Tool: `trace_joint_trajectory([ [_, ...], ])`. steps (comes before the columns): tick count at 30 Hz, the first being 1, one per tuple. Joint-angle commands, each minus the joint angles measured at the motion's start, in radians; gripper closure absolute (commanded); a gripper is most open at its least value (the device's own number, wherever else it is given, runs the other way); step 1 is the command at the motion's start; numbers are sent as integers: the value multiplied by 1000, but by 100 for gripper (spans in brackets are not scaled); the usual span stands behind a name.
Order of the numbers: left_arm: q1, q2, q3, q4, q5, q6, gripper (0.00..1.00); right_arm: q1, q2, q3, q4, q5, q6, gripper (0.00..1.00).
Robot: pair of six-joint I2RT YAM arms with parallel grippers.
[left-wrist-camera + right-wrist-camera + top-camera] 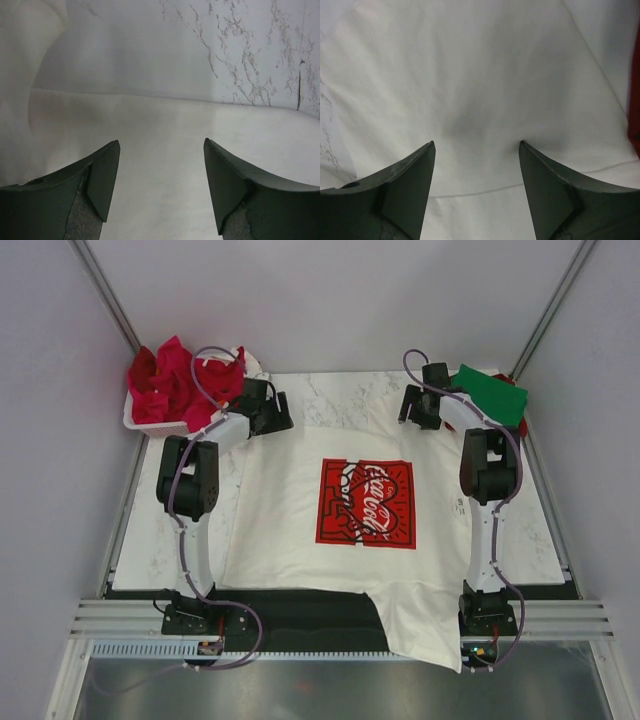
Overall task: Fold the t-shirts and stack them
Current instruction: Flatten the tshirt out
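Note:
The large white t-shirt (290, 490) with the red Coca-Cola print (366, 502) lies spread flat on the marble table. My left gripper (272, 412) is open over the shirt's far left edge. In the left wrist view its jaws (161, 145) stand wide apart above white fabric (160, 125), holding nothing. My right gripper (413, 406) is open at the shirt's far right edge. In the right wrist view its fingertips (476, 145) press down into the white cloth (470, 75), which puckers around them. Red tees (165, 380) are heaped far left. A folded green tee (492, 390) lies far right.
The red tees lie in a white plastic basket (135, 420) at the table's far left corner. A bit of red cloth (523, 426) shows under the green tee. One sleeve of the white shirt hangs over the near table edge by the right arm's base.

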Motion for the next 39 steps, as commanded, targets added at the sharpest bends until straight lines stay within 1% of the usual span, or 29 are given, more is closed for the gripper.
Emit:
trace_joint_trajectory([
  [1, 31, 78, 119, -88, 95, -6, 25, 1, 103, 102, -50, -39, 28, 24],
  [3, 34, 138, 167, -133, 100, 7, 26, 3, 166, 192, -75, -42, 37, 24],
  [5, 40, 182, 259, -176, 103, 17, 26, 1, 237, 263, -92, -48, 46, 23],
  [6, 40, 204, 290, -215, 107, 18, 26, 1, 264, 339, -107, -56, 51, 23],
  [7, 45, 249, 351, -230, 112, 18, 26, 1, 325, 385, -116, -76, 65, 23],
  [8, 51, 265, 377, -243, 114, 18, 26, 3, 356, 436, -130, -89, 69, 23],
  [9, 54, 282, 403, -256, 115, 20, 26, 1, 389, 534, -150, -103, 76, 23],
  [10, 56, 313, 463, -279, 115, 23, 27, 1, 439, 574, -153, -123, 94, 23],
  [12, 65, 346, 536, -316, 111, 41, 27, 1, 476, 652, -139, -131, 111, 23],
  [13, 72, 365, 619, -357, 104, 49, 27, 1, 492, 659, -121, -136, 117, 21],
  [15, 80, 423, 701, -393, 103, 66, 27, 1, 493, 650, -46, -157, 135, 18],
  [16, 86, 458, 775, -432, 103, 72, 27, 1, 493, 648, -23, -168, 148, 16],
  [20, 94, 504, 920, -489, 101, 98, 27, 0, 484, 677, 16, -163, 152, 12],
  [22, 93, 502, 989, -506, 127, 99, 27, 0, 428, 641, 17, -140, 145, 12],
  [23, 92, 491, 1002, -517, 147, 95, 25, 1, 399, 616, 20, -128, 142, 12],
  [24, 86, 457, 1003, -520, 169, 92, 24, 0, 337, 563, 29, -116, 122, 12],
  [26, 66, 408, 991, -528, 175, 98, 21, 0, 271, 489, 32, -102, 105, 12],
  [27, 59, 355, 974, -533, 172, 103, 20, 0, 236, 463, 32, -84, 90, 11],
  [28, 44, 328, 960, -536, 167, 104, 18, -2, 161, 437, 32, -71, 80, 11],
  [29, 37, 299, 944, -539, 163, 100, 17, -3, 121, 385, 32, -61, 74, 9],
  [31, 24, 203, 879, -542, 158, 81, 16, -2, 6, 332, 28, -42, 59, 7],
  [32, 17, 161, 852, -543, 149, 75, 13, -2, -31, 284, 25, -40, 54, 7],
  [33, 11, 128, 795, -542, 144, 72, 13, -2, -68, 260, 22, -39, 51, 6],
  [34, -4, 48, 764, -543, 137, 72, 13, -2, -143, 233, 20, -39, 45, 6],
  [35, -13, 5, 730, -543, 120, 76, 13, -2, -181, 182, 13, -39, 40, 6],
  [36, -35, -36, 657, -542, 109, 84, 12, -2, -258, 156, 11, -37, 37, 6],
  [37, -44, -133, 617, -542, 100, 102, 12, -2, -296, 127, 6, -27, 34, 6],
  [38, -55, -178, 573, -542, 71, 106, 12, -2, -338, 64, 2, -21, 36, 5],
  [39, -62, -231, 481, -543, 61, 109, 12, 0, -423, 27, 0, -11, 34, 5],
])
